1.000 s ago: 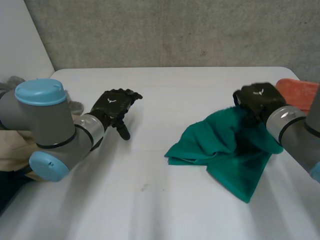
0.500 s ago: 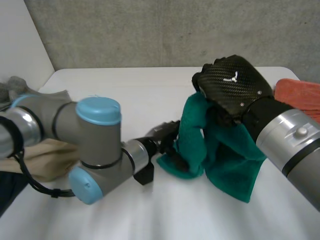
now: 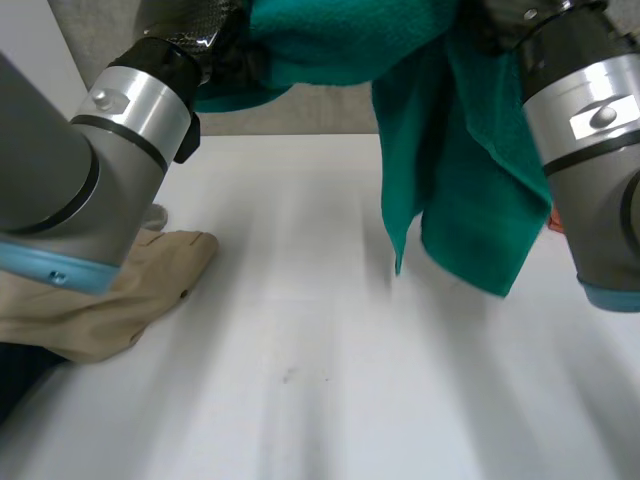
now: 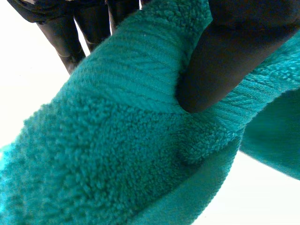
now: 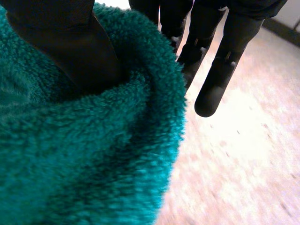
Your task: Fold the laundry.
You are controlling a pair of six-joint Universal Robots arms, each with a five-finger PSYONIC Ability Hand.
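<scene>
A teal terry towel (image 3: 470, 200) hangs in the air above the white table (image 3: 320, 400), held up between both raised arms. My left hand (image 3: 195, 22) grips its upper edge on the left. In the left wrist view the thumb (image 4: 220, 70) presses the towel (image 4: 117, 154) against the fingers (image 4: 70, 37) behind it. My right hand (image 3: 520, 12) holds the upper edge on the right. In the right wrist view its thumb (image 5: 79, 47) pins the towel (image 5: 84, 159) while the fingers (image 5: 220, 70) stretch out past the fold. The towel's lower part dangles in loose folds.
A beige garment (image 3: 110, 300) lies on the table at the left, under my left arm. A sliver of orange cloth (image 3: 553, 222) peeks out by my right forearm. A grey wall stands behind the table.
My left hand reached across to the towel and closed on its edge. Both hands then lifted the towel off the table and high into the air.
</scene>
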